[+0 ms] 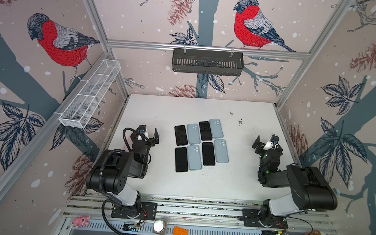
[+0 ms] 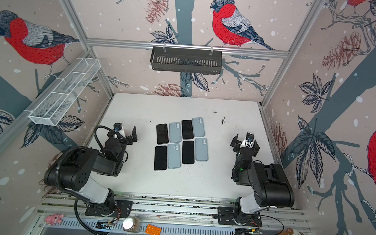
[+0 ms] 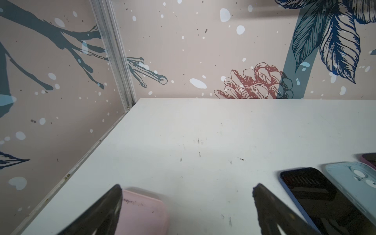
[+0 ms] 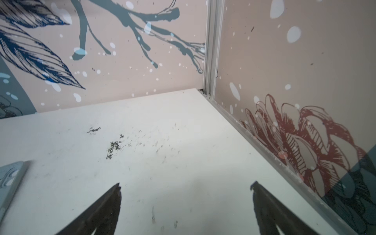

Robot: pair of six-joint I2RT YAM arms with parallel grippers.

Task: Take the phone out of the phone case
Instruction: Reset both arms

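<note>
Dark phones (image 1: 181, 135) and pale blue phone cases (image 1: 193, 134) lie in two rows at the middle of the desk (image 1: 171, 107). The left gripper (image 3: 188, 188) and the right gripper (image 4: 185, 186), above the desk's two sides, stand wide open and empty.

Four black glossy-screened rectangular phones (image 1: 180, 135); four pale blue matte phone cases (image 1: 193, 134) with camera cut-outs; one pale pink rounded soft case (image 3: 142, 213); one white wire-mesh basket (image 1: 90, 93); one black slotted metal basket (image 1: 207, 62); one orange studded plastic brick (image 1: 180, 232).
</note>
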